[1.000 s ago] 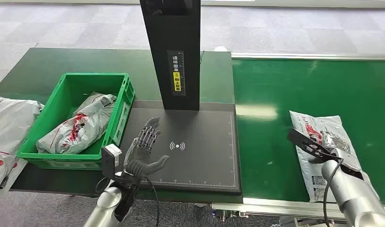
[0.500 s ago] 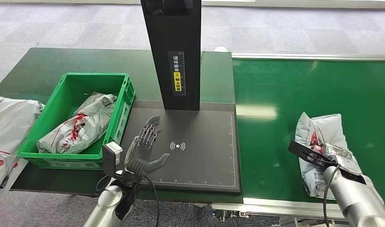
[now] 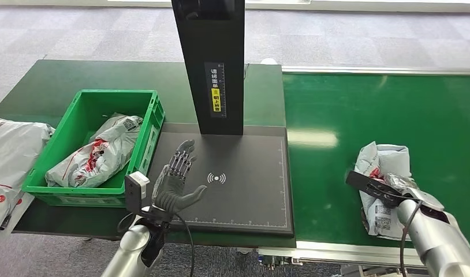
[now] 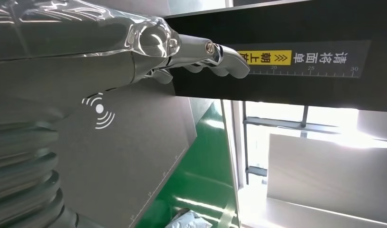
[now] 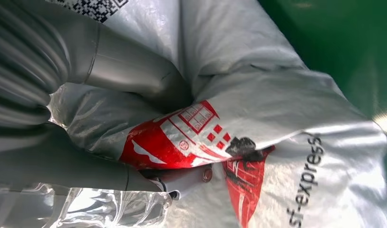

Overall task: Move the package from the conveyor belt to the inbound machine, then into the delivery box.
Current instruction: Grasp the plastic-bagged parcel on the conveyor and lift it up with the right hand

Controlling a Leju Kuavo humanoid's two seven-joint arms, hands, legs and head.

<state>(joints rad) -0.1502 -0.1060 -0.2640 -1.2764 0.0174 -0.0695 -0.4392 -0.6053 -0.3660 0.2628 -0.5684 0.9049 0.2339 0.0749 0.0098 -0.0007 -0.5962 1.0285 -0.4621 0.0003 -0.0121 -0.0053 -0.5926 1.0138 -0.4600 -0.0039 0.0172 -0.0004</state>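
Note:
A grey plastic mail package (image 3: 384, 184) with red print lies crumpled on the green conveyor belt (image 3: 348, 115) at the right. My right hand (image 3: 407, 190) grips it, fingers (image 5: 182, 183) dug into its folds (image 5: 258, 142). My left hand (image 3: 176, 182) hovers open, fingers (image 4: 220, 57) spread, over the left part of the dark scanner pad (image 3: 244, 184) of the inbound machine, beneath its black column (image 3: 212, 63). The green delivery box (image 3: 97, 144) stands left of the pad and holds another grey package (image 3: 97, 153).
More grey packages (image 3: 10, 161) lie on the table at the far left. A metal rail (image 3: 313, 249) borders the belt's near edge. The machine's column rises between the box and the belt.
My right hand has closed on the package, bunching it up from flat and drawing it slightly left along the belt. My left hand has stayed in place.

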